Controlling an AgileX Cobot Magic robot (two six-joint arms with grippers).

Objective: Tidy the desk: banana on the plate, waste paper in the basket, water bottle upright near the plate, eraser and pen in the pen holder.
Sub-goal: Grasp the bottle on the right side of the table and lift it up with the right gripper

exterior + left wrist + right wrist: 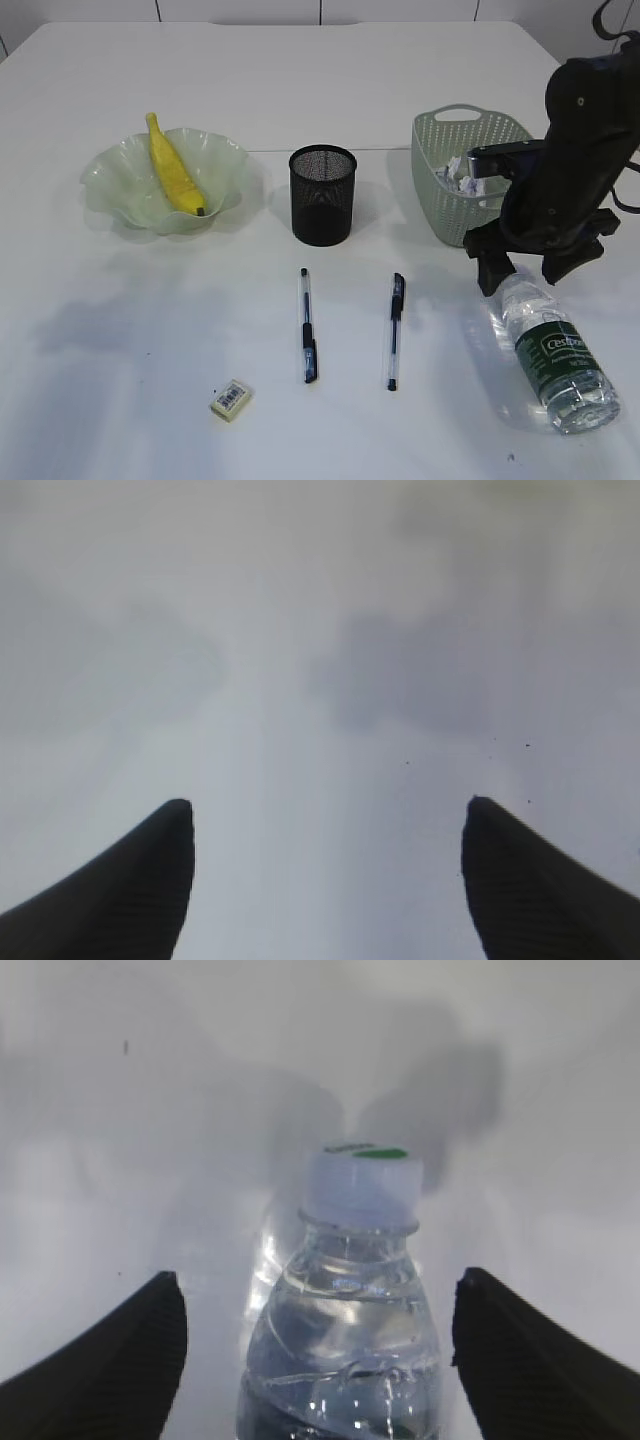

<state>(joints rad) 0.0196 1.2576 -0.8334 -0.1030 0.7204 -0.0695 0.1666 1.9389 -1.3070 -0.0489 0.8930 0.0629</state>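
Observation:
The water bottle (555,355) lies on its side at the right front, its cap (360,1175) pointing towards the wrist camera. My right gripper (522,272) is open and straddles the bottle's neck (345,1300), with a gap on each side. The banana (175,170) lies in the green plate (105,190). Crumpled waste paper (462,176) sits in the basket (440,200). Two pens (308,325) (395,330) and the eraser (231,399) lie on the table in front of the black mesh pen holder (322,195). My left gripper (325,815) is open over bare table and does not show in the exterior view.
The white table (300,90) stretches back behind the plate, holder and basket. The right arm's dark body (575,160) hangs in front of the basket's right side. Faint shadows fall on the table at the left front.

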